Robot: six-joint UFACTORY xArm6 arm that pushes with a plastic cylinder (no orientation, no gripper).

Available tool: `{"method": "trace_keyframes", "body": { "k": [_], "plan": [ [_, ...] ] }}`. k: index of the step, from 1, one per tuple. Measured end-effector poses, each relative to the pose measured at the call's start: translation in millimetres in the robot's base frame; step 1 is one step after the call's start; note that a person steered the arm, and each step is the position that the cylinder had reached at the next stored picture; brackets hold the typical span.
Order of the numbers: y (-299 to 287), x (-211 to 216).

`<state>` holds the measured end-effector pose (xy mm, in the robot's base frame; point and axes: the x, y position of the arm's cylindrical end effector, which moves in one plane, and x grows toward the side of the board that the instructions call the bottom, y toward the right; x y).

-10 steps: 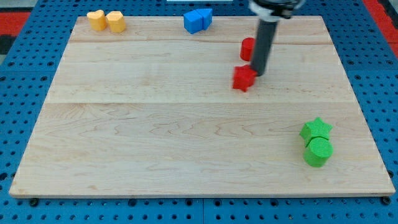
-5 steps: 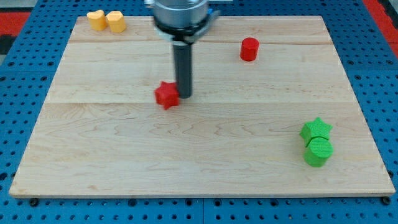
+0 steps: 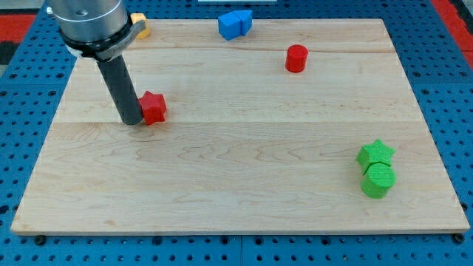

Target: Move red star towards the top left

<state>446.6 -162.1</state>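
The red star point(image 3: 154, 107) lies on the wooden board point(image 3: 236, 170), left of centre. My tip point(image 3: 132, 121) rests on the board right against the star's left side, slightly toward the view's bottom. The dark rod rises from it up to the arm head at the view's top left.
A red cylinder point(image 3: 296, 58) sits at the upper right of centre. Two blue blocks point(image 3: 234, 23) lie at the top edge. An orange block point(image 3: 140, 27) shows partly behind the arm head at top left. A green star point(image 3: 376, 154) and a green cylinder point(image 3: 379, 179) sit together at lower right.
The red star has slid left across the board. My tip moved from the star's right side to its left side, and the arm head now hides most of the orange blocks.
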Motion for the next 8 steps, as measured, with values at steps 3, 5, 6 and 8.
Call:
{"method": "trace_keyframes", "body": {
  "k": [3, 5, 6, 8],
  "plan": [
    [38.8, 0.4],
    [-9.8, -55.9],
    [14.5, -57.4],
    [34.9, -76.4]
  ]
}}
